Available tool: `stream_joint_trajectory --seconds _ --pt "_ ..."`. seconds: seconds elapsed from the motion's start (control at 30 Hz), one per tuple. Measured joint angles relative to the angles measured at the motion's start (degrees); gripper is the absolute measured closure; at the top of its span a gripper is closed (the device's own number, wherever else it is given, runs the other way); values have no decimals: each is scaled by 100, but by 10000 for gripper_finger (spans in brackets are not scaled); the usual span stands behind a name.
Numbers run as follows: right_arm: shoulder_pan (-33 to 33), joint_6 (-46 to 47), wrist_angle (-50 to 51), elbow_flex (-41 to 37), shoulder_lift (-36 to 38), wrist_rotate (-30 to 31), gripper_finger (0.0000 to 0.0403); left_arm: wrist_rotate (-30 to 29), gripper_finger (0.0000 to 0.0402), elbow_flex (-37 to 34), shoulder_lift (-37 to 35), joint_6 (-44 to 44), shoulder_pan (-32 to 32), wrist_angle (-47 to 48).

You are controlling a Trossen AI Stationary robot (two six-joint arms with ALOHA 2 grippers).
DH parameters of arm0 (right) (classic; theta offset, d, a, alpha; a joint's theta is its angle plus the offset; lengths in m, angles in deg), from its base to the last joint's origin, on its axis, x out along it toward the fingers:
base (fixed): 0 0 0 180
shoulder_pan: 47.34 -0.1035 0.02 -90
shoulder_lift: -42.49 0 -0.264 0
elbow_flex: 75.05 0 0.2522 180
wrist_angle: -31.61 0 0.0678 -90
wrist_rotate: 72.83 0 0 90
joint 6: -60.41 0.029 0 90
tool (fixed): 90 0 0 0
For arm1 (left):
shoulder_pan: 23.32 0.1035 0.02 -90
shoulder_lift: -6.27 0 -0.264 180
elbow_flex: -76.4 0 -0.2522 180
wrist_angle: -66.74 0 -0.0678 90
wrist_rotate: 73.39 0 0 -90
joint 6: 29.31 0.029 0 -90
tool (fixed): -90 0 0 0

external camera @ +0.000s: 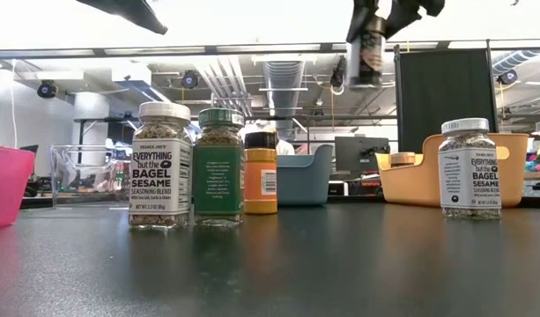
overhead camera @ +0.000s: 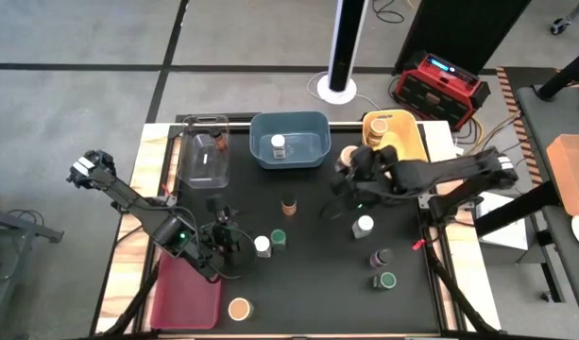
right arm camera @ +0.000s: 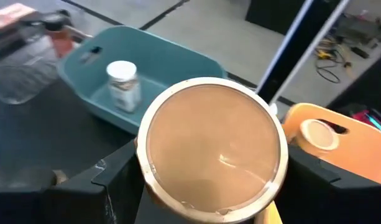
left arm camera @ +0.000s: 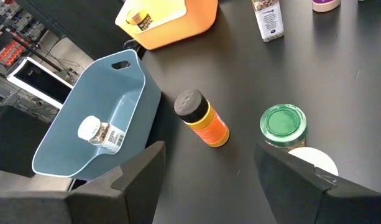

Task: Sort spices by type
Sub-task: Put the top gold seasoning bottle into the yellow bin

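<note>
Right gripper (overhead camera: 349, 159): a tan-lidded spice jar (right arm camera: 212, 146) is grasped, raised above the table beside the yellow bin (overhead camera: 407, 142) | Left gripper (overhead camera: 225, 236): fingers spread, nothing held, beside white- and green-lidded jars (overhead camera: 270, 244) | Blue bin (overhead camera: 289, 125): one jar inside.

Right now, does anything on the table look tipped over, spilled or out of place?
No spill shows. One white-lidded jar stands upright inside the blue bin; the jars on the mat stand upright. The right gripper holds a tan-lidded jar in the air.
</note>
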Motion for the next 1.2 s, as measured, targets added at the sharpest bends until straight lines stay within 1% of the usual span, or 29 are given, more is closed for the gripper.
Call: stream_joint_trajectory --seconds 0.3,0.4,0.43,0.53,0.63,0.7,0.9,1.03,1.2 --pt "784 22 -96 -1344 1457 -18 132 -17 171 0 0 128 4 -15" --pt "1152 15 -384 -1789 1867 -37 132 -48 171 0 0 169 15 -19" --pt "1298 -70 -549 -1930 1993 -102 132 -48 171 0 0 170 29 -21" --pt "1842 -732 -1243 -2335 2312 -624 132 -51 171 0 0 170 71 -23" --pt "2362 -1372 -1890 -2621 2511 -1098 132 -50 171 0 0 163 105 -23" --pt "2698 -1677 -2128 -2716 2602 -1292 132 -50 171 0 0 155 109 -21" --pt "3558 -2117 -2221 -2895 2594 -1985 132 -52 171 0 0 155 109 -21" --pt "3775 -2398 -2253 -3014 2575 -2204 132 -52 171 0 0 151 109 -20" --pt "3783 -2688 -2437 -3282 2749 -2324 132 -50 171 0 0 118 109 -19"
